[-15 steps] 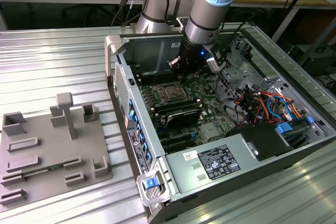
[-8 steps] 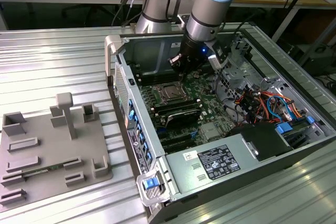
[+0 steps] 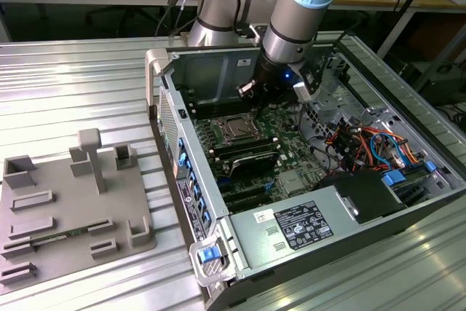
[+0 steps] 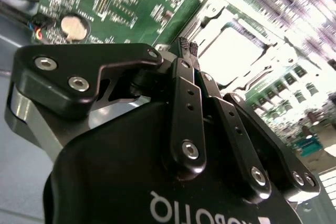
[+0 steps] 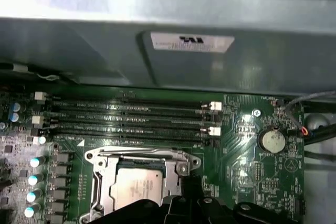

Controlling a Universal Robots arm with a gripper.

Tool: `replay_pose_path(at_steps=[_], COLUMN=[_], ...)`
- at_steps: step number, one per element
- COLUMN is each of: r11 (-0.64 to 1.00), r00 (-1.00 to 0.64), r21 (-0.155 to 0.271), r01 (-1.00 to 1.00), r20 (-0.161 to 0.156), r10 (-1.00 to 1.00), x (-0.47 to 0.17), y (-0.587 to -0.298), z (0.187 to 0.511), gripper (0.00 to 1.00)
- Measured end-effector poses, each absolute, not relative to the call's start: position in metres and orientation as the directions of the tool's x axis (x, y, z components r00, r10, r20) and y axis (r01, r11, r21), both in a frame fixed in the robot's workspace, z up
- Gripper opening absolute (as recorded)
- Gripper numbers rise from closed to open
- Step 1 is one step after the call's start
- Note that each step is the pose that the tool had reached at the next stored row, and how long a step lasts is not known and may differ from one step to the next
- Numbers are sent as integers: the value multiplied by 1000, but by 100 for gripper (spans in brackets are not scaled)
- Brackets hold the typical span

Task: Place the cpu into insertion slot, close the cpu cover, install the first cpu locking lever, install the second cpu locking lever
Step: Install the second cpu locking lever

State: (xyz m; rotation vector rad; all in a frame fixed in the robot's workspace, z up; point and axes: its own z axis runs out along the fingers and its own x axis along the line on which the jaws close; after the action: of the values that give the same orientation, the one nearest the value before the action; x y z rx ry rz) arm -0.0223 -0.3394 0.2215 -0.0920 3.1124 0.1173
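I see the end effector [image 4: 188, 45] with its fingers [image 4: 185, 108] pressed together, clenched on nothing, poised just above one edge of the insertion slot [image 3: 237, 130]. The cpu [image 5: 137, 188] already sits in that slot, its silvery top framed by the cpu cover [image 5: 102, 156], which lies flat around it. Beside the socket run long black memory slots [image 5: 131, 119] on the green motherboard [image 5: 252, 171]. The open computer case [image 3: 182, 180] rests on a ribbed metal counter [image 3: 73, 92], near a grey fixture tray [image 3: 65, 209].
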Motion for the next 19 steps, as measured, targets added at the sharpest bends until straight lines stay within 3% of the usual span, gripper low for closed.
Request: replay_pose_path(at_steps=[19], r11=[995], r00=[-998], r21=[75], r01=[-60], r20=[-28], r10=[-58], x=[-28], y=[-360], z=[237], gripper=[11])
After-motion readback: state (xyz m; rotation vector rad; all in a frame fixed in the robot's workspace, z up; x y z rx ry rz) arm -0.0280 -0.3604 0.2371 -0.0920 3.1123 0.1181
